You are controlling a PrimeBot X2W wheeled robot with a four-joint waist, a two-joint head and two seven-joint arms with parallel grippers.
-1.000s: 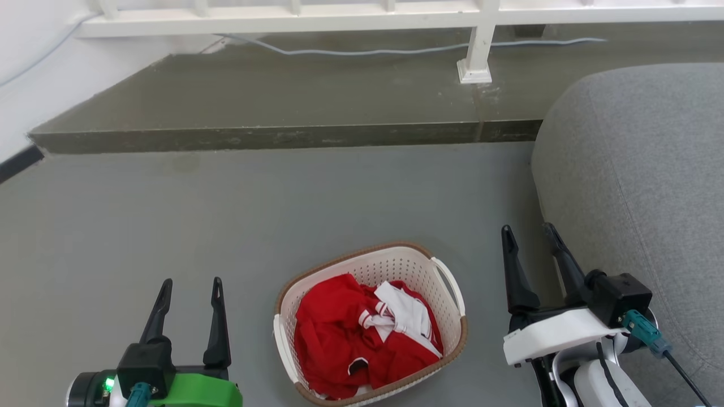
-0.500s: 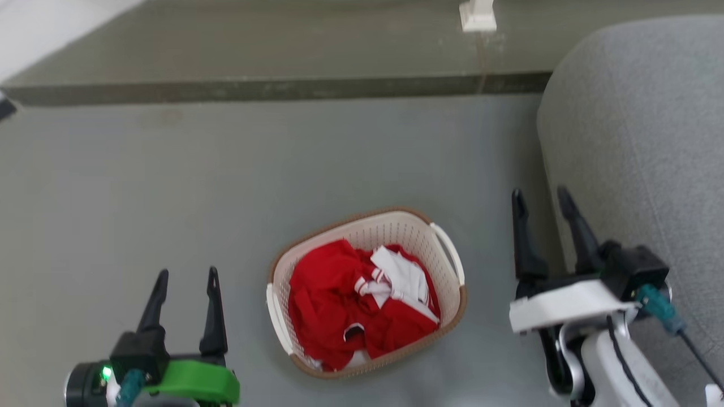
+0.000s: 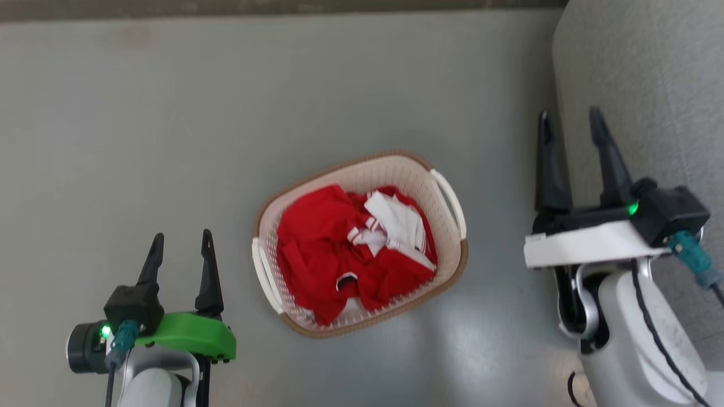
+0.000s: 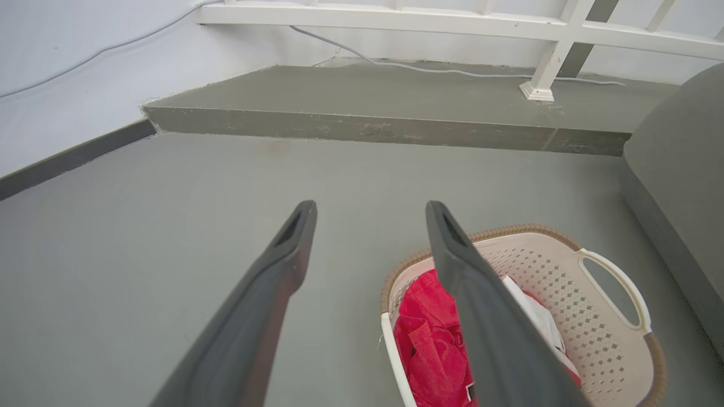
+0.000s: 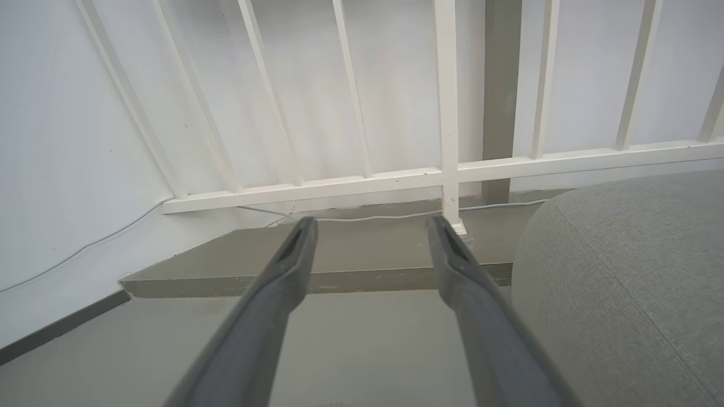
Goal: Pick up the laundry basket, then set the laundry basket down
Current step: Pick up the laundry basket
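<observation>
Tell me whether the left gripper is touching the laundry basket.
Apart. The head view shows a strip of bare floor between the left gripper and the laundry basket.

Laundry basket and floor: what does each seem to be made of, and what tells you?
The laundry basket: probably moulded plastic, matte cream, given its regular punched holes; brown rim looks woven. The floor: smooth grey coating, slightly glossy, showing pale reflections.
</observation>
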